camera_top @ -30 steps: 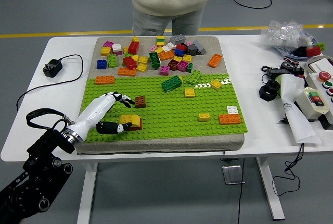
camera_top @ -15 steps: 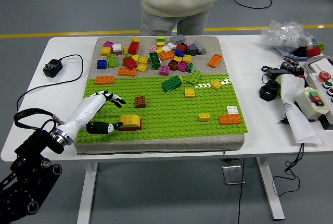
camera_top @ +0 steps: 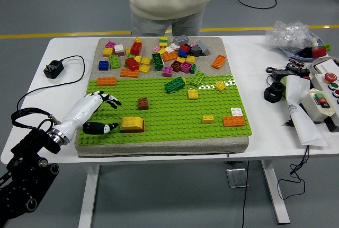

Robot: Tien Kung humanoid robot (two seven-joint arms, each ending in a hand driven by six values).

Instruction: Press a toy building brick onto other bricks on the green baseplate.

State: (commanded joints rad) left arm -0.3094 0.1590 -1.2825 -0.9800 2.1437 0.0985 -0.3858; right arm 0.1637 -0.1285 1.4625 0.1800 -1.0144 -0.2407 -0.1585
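Observation:
A yellow curved brick (camera_top: 131,123) sits on top of a brown brick at the front left of the green baseplate (camera_top: 175,116). My left hand (camera_top: 103,114) rests just left of that stack, white with black fingertips, fingers spread and holding nothing; its thumb (camera_top: 108,128) points at the stack without touching it. A small brown brick (camera_top: 142,103) stands a little behind. Other bricks sit on the plate: orange (camera_top: 106,81), dark green (camera_top: 174,85), yellow (camera_top: 207,119) and orange with white (camera_top: 233,119). My right arm is out of view.
A heap of several loose bricks (camera_top: 159,55) lies on the grey mat behind the plate. A person (camera_top: 168,2) stands at the far side. A black charger and cable (camera_top: 53,69) lie at the left. Control boxes, plastic bags and black parts (camera_top: 307,93) crowd the right.
My left hand has drawn back to the left, away from the yellow-and-brown stack, which stays in place. The person shifted slightly.

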